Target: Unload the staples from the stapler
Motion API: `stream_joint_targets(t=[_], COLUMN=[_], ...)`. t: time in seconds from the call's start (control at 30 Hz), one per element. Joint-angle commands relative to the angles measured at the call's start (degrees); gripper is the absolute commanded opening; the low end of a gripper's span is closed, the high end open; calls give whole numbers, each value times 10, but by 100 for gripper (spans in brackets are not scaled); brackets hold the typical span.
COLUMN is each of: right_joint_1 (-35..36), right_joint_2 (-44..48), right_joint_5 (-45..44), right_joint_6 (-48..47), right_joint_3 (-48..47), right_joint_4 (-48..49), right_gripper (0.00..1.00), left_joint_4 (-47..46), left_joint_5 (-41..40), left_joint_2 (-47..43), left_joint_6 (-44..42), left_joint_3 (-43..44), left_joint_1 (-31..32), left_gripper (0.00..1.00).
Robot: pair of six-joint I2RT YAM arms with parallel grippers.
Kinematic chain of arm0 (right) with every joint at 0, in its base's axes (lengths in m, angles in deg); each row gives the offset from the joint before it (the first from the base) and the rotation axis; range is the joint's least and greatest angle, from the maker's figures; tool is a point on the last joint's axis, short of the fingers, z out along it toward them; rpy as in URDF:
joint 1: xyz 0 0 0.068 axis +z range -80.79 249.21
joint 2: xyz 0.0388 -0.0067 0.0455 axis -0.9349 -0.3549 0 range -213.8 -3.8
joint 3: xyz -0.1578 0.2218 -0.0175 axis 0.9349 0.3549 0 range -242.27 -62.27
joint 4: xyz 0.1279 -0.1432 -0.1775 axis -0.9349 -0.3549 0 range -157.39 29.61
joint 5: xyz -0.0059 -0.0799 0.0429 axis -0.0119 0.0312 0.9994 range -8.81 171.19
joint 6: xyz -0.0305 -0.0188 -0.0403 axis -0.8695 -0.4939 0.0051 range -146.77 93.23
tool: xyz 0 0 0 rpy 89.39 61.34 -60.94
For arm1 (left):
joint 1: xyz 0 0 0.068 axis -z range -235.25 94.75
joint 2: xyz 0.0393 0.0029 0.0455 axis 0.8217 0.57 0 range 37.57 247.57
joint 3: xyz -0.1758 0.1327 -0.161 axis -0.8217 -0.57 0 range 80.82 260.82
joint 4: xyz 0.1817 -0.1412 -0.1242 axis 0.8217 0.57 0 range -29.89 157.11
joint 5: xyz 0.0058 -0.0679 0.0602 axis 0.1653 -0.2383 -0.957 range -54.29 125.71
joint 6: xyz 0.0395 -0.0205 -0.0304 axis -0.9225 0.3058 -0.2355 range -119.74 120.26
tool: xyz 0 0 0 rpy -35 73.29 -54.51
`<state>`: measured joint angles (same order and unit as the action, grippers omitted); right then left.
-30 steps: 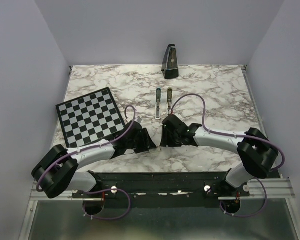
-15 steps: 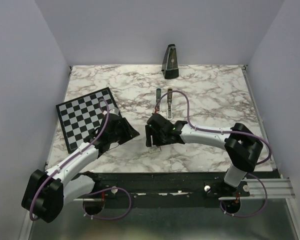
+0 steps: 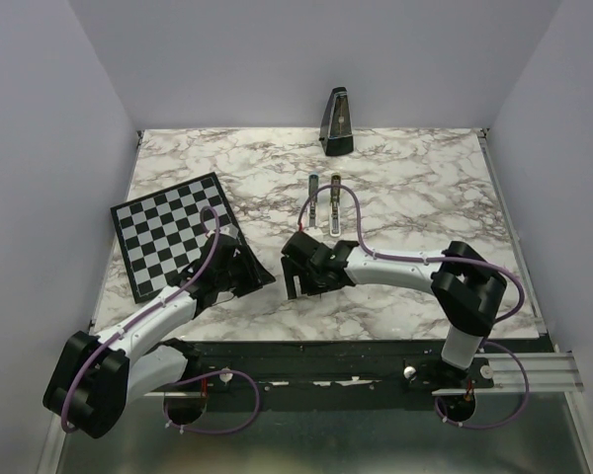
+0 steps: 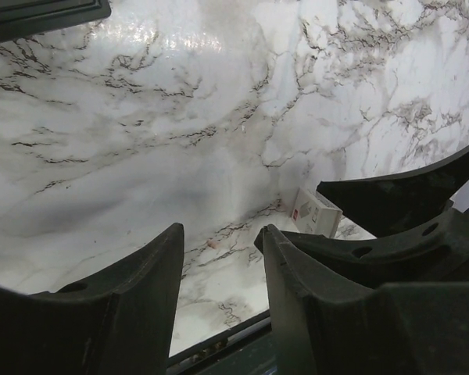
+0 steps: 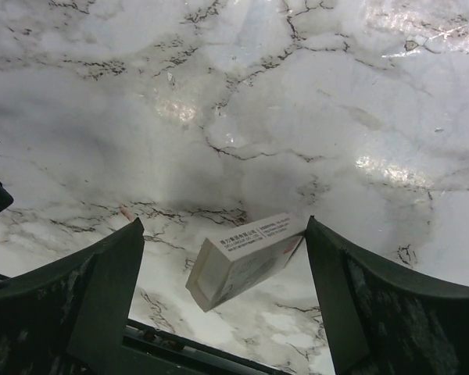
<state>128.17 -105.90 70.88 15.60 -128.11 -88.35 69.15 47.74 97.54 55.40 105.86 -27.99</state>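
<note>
The pale green stapler (image 3: 324,202) lies open on the marble table (image 3: 415,197) as two narrow bars side by side, in front of the metronome. It shows only in the top view. My right gripper (image 3: 295,279) is below it, near the front edge, and is open. In the right wrist view its jaws (image 5: 223,226) stand wide on either side of a small white box (image 5: 242,258), whose far corner touches the right finger. My left gripper (image 3: 254,275) is open and empty (image 4: 221,234), just left of the right one. The white box (image 4: 316,212) shows beside it.
A black-and-white chessboard (image 3: 173,232) lies at the left, partly under my left arm. A black pyramid metronome (image 3: 337,121) stands at the back edge. The table's front rail (image 3: 316,351) runs close below both grippers.
My left gripper has pulled back to the left, towards the chessboard. My right gripper has moved left and slightly nearer the front edge. The stapler has not moved.
</note>
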Motion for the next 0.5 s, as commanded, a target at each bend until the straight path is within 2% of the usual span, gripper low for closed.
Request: stream_joint_targets(t=[0.0,0.2,0.47], right_joint_1=[8,8,9], right_joint_2=[4,29,11], right_joint_5=[-25,-44,-49], right_joint_6=[-7,-19,90], right_joint_3=[-22,-40,-20], right_joint_4=[-25,-46,-67], right_gripper=[92,92,93], left_joint_4=[-18,-27,-32], left_joint_5=[16,12,8], left_joint_2=[1,1,5], left_joint_6=[2,8,9], left_joint_3=[-10,-19,-19], left_joint_1=[-2,-2,-2], left_gripper=[52,52,52])
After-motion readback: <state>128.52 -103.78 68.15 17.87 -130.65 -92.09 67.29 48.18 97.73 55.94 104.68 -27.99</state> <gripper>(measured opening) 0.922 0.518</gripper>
